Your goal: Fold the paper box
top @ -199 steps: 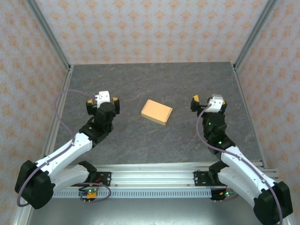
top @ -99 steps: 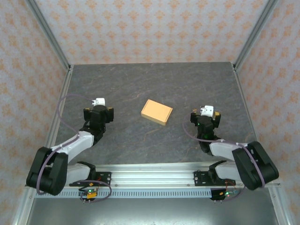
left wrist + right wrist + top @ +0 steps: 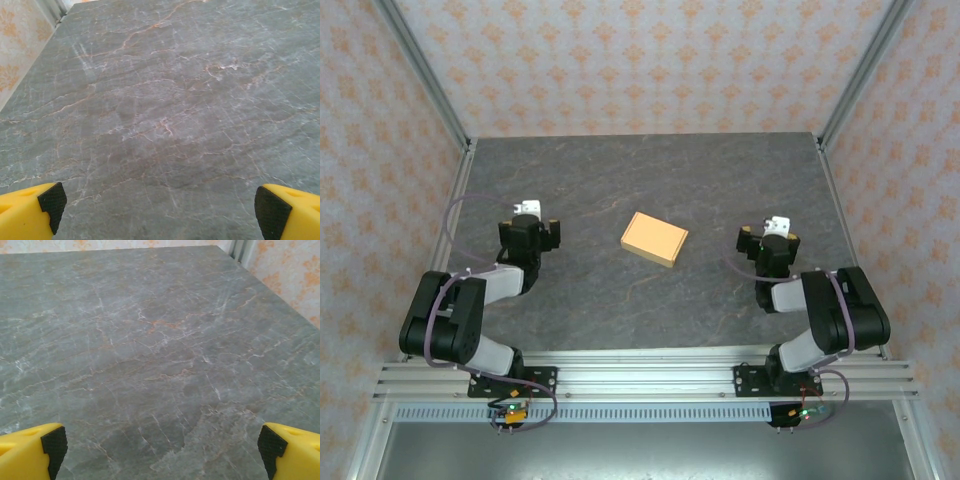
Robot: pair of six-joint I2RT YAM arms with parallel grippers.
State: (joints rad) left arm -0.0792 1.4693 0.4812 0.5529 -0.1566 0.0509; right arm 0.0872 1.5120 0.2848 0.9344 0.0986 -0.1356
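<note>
The paper box [image 3: 654, 238], a small shallow light orange-tan box, lies closed and slightly turned on the grey marbled table in the top view. My left gripper [image 3: 528, 229] sits well to its left, folded back low over its arm, open and empty. My right gripper [image 3: 767, 240] is about as far to the box's right, also open and empty. In the left wrist view the yellow fingertips [image 3: 30, 214] stand wide apart over bare table; the right wrist view shows the same wide yellow fingertips [image 3: 31, 452] over bare table.
Patterned walls with metal corner posts [image 3: 845, 85] enclose the table on three sides. A metal rail [image 3: 640, 385] with both arm bases runs along the near edge. The table's left edge [image 3: 30, 55] and right edge [image 3: 240, 260] meet the walls.
Both arms have folded back toward their bases over the last second, the grippers drawing away from the box and lower. The box has not moved.
</note>
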